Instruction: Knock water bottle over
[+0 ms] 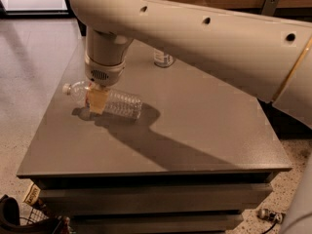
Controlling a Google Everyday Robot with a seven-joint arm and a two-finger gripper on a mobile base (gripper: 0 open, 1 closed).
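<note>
Camera view: your arm takes up most of the upper frame. It is a thick cream tube that runs in from the right edge, bends at upper left and drops straight down over the table.

Grey table fills the centre, with a flat square top and drawers or shelves showing along its front face at the bottom. The arm casts a dark shadow across the left-centre of the top.

Water bottle is at centre left. It is held on its side just above the table top, with the white cap toward the left edge of the frame and the base toward the middle. It is clear and ribbed.

Gripper sits directly below the wrist, just above the table surface. It is clamped across the water bottle near the neck end. You can see one tan finger flat against the near side; the far one is hidden behind the bottle.

Second bottle stands upright near the table's far edge at upper centre, with its top hidden by the arm. It is well apart from the gripper.

Dark basket is on the floor in the lower left corner.
</note>
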